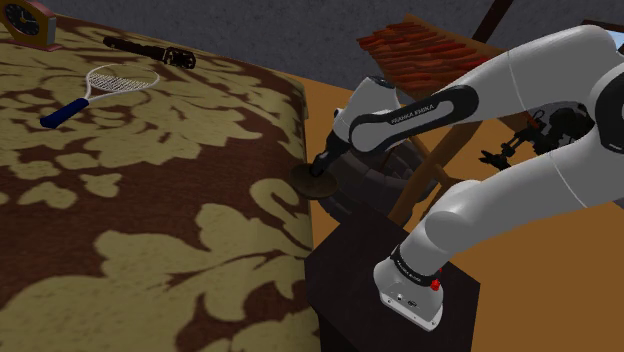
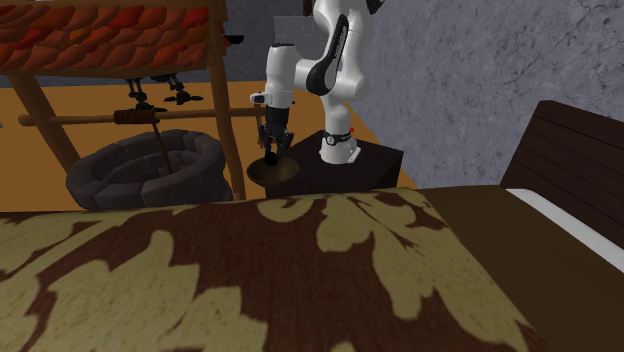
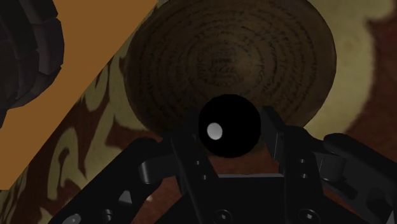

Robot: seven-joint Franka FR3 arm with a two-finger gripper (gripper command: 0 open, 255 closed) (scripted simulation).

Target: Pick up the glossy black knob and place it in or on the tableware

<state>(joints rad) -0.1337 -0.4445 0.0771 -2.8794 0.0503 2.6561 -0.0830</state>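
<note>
A glossy black knob (image 3: 229, 125) sits between my gripper's (image 3: 230, 139) two black fingers, which are shut on it. Just beyond the knob lies a round brownish dish (image 3: 229, 57) with fine ringed markings. In the shoulder view my gripper (image 1: 323, 168) hangs right over that dish (image 1: 310, 183), which rests at the side edge of the patterned bedcover (image 1: 150, 220). The second exterior view has the gripper (image 2: 272, 155) pointing down at the dish (image 2: 268, 174) beside the dark stand (image 2: 350, 165). In both exterior views the knob is a dark shape at the fingertips.
A tennis racket (image 1: 98, 86), a dark belt-like thing (image 1: 150, 50) and a wooden clock (image 1: 30, 25) lie far back on the bed. A stone well (image 2: 140, 170) with a red-tiled roof (image 2: 110, 35) stands beside the bed on the orange floor. A dark headboard (image 2: 570, 150) rises at the second exterior view's right.
</note>
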